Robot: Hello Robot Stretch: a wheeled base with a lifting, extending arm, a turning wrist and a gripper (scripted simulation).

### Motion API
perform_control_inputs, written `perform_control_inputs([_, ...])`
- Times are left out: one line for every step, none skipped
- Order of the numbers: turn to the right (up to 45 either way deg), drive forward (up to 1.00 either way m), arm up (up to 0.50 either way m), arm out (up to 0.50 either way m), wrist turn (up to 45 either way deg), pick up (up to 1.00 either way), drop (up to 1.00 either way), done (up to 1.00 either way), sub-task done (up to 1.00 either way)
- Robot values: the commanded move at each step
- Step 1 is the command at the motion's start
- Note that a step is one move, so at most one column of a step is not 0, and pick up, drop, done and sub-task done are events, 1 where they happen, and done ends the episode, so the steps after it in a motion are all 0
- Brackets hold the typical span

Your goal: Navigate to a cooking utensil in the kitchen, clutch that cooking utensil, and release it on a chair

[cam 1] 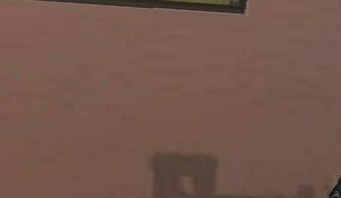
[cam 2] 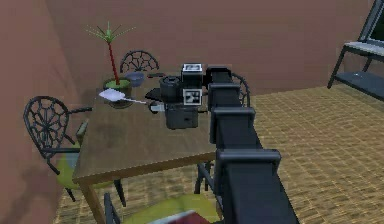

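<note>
A wooden table (cam 2: 140,150) spreads beneath and around the gripper (cam 2: 158,101). Farther out than the fingers, near the table's far corner, stands a potted palm (cam 2: 114,55) with a small blue-grey bowl (cam 2: 135,77) just beside its pot. Well apart from the gripper, at the arm side view's right edge, a dark-framed piece of furniture (cam 2: 360,62) stands on the wood-patterned floor (cam 2: 310,130), while the forward view faces a reddish-brown wall (cam 1: 169,87) with a dark window frame (cam 1: 115,0) along its top.

Four chairs, dark metal with round web-pattern backs, all upright. Left chair (cam 2: 47,122) has a yellow-green seat and sits at the table's (cam 2: 140,145) left side. Far chair (cam 2: 138,62) sits at its far end, just beside the potted plant (cam 2: 118,82).
</note>
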Motion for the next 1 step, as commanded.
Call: perform_control_inputs([0.0, 0.00, -0.44, 0.00, 0.0, 0.00, 0.00, 0.00, 0.00])
